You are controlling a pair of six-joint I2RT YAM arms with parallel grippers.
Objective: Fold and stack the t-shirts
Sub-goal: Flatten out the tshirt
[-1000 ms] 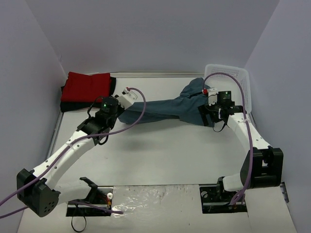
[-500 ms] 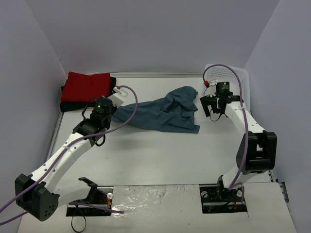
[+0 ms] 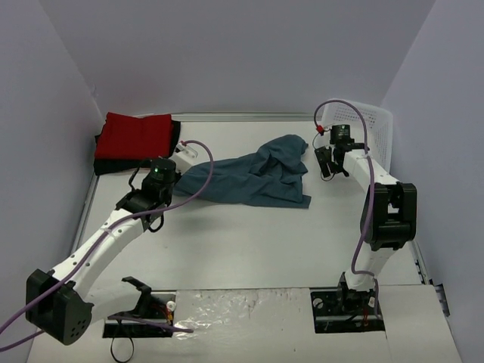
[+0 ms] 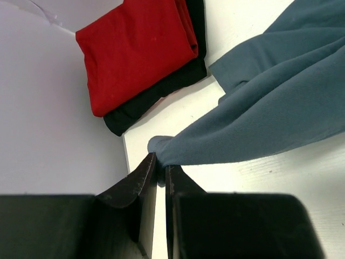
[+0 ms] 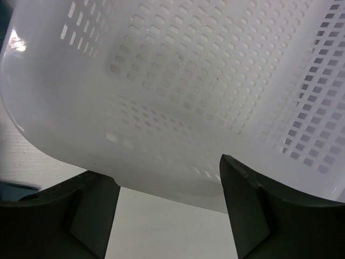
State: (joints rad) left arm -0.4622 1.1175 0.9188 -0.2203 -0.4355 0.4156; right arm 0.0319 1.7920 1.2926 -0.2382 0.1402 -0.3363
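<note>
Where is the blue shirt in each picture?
Top view: the blue shirt lies crumpled mid-table, between the arms.
Left wrist view: it fills the right side, its corner pinched in the left claw.
Right wrist view: not clearly in it; the white basket fills the picture.
Shared landmark: the red shirt, far left in the top view, upper left in the left wrist view.

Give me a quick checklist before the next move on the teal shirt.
1. Hold: left gripper shut on a corner of the teal shirt: ok.
2. Free hand: right gripper open and empty: ok.
3. Spread: teal shirt flat on the table: not ok, bunched.
4. Stack: red shirt folded on the black shirt: ok.
5. Aim: right gripper toward the cloth: not ok, it faces the basket.
</note>
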